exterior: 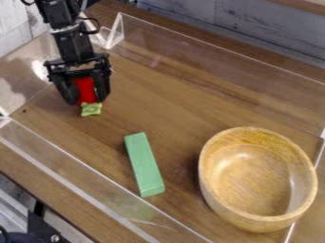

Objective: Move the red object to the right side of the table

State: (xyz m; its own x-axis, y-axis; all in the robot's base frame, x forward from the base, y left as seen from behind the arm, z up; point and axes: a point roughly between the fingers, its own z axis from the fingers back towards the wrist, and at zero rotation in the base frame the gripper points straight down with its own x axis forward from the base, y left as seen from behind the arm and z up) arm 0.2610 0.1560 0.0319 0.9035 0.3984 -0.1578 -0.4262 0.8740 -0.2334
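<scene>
One small red object [86,91], green-stemmed, sits between the wide-open end effector [80,92] fingers.

The robot arm [61,24] is black throughout, with a matte, dark finish; its visible upper part is a narrow, blocky column of stacked segments, with small pale glints along the edges; lower down it widens into a broader black housing that carries the gripper [79,93]; the gripper is likewise black, built as a squat frame with two short, thick fingers [59,90] hanging from either side of the housing; the finger outlines are angular rather than rounded; finer details such as screws, cables or markings are too small and dark to make out
</scene>
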